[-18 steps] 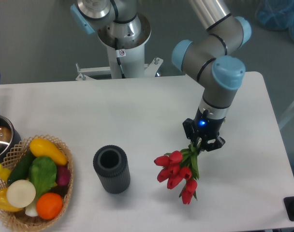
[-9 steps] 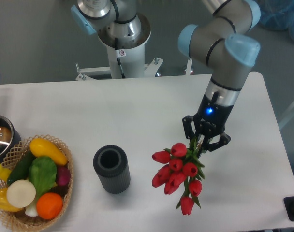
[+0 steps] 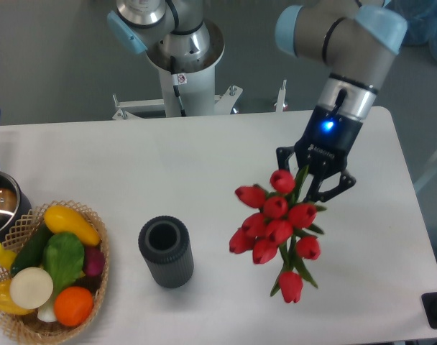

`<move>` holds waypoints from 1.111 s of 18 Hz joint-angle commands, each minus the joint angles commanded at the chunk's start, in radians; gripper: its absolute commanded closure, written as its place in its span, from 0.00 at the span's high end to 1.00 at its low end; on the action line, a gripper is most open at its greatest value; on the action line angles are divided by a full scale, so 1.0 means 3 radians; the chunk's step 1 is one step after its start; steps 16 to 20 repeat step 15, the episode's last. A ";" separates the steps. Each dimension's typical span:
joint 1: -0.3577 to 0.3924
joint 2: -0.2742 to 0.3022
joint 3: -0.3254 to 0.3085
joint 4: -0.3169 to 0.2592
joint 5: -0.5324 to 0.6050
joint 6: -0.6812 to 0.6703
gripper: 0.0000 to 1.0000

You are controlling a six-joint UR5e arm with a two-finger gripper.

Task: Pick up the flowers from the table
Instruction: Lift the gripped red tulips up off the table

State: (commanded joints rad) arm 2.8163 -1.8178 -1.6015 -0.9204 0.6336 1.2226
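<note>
Fixed camera: your pincer (image 3: 313, 181) clamped on stems of flowers (image 3: 277, 231); red heads dangle below it, leaning toward camera. Bunch looks clear of bench (image 3: 204, 165), hanging over its right part, well apart from dark cylinder (image 3: 166, 251). Judgement: pick-up essentially done; you need only hold lift steady.

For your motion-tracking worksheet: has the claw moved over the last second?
Yes. The claw, holding the flowers, has risen toward the table far edge.
</note>
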 joint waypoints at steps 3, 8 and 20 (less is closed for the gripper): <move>0.0026 0.0005 0.0000 0.0005 0.0000 0.0005 0.21; 0.0051 0.0005 0.0005 0.0005 -0.0051 0.0005 0.21; 0.0067 0.0010 -0.0010 0.0005 -0.0061 0.0005 0.21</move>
